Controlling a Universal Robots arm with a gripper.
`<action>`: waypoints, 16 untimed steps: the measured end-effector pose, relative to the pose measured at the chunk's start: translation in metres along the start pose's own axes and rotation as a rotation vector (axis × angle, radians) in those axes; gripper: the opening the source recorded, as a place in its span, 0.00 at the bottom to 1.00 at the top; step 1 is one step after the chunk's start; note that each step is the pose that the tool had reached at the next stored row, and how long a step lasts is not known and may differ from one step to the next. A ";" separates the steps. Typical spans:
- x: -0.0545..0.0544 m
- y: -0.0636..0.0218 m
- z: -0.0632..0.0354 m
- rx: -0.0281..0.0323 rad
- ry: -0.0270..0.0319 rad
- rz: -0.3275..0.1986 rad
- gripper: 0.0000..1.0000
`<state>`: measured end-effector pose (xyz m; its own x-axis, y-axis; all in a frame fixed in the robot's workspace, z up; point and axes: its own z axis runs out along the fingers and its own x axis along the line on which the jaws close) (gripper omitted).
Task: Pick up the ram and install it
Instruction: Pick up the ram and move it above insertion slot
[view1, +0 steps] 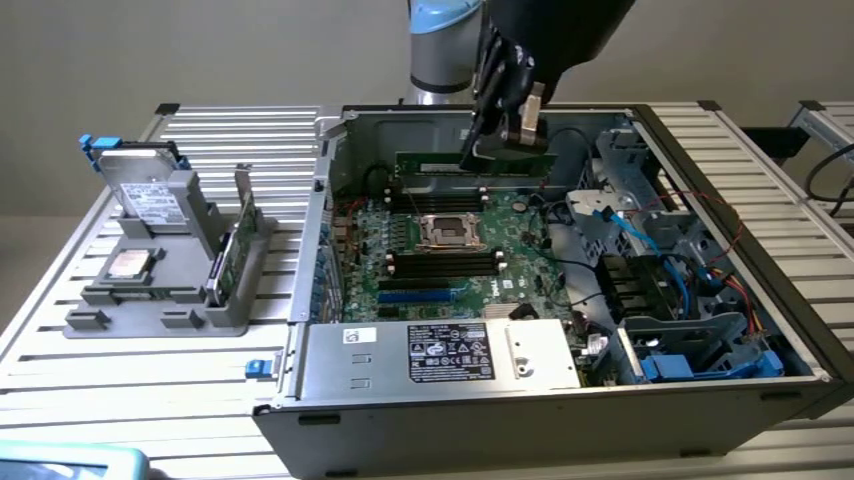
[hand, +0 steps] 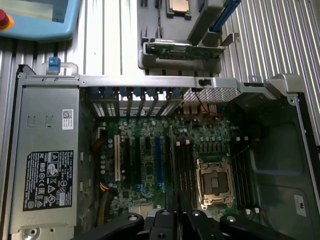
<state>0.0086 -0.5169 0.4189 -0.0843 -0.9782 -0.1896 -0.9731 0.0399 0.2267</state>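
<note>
Pickup done: hand (view1: 505, 150) pinching ram (view1: 441, 163). Stick level above motherboard (view1: 441, 265), at 12 o'clock of processor socket (view1: 445, 232) in exterior view. Apparently not yet seated in slot.

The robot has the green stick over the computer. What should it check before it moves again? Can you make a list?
1. Grip on the ram: the gripper pinches its top edge. Ok.
2. Ram level: in the exterior view it hangs straight, long edge down. Ok.
3. Ram lined up with one of the memory slots: cannot tell.
4. Slot latches open: cannot tell.
5. Computer case open, with nothing covering the board: ok.
6. Blue cables away from the ram: ok, they sit toward the exterior view's right.
</note>
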 end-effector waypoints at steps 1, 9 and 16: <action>0.000 -0.0032 0.0012 -0.0021 0.0000 0.000 0.15; -0.006 -0.0158 0.0146 -0.0060 -0.0014 0.008 0.15; -0.016 -0.0076 0.0319 -0.0059 -0.0016 0.009 0.15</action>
<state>0.0105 -0.4946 0.3899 -0.0935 -0.9775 -0.1890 -0.9711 0.0476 0.2341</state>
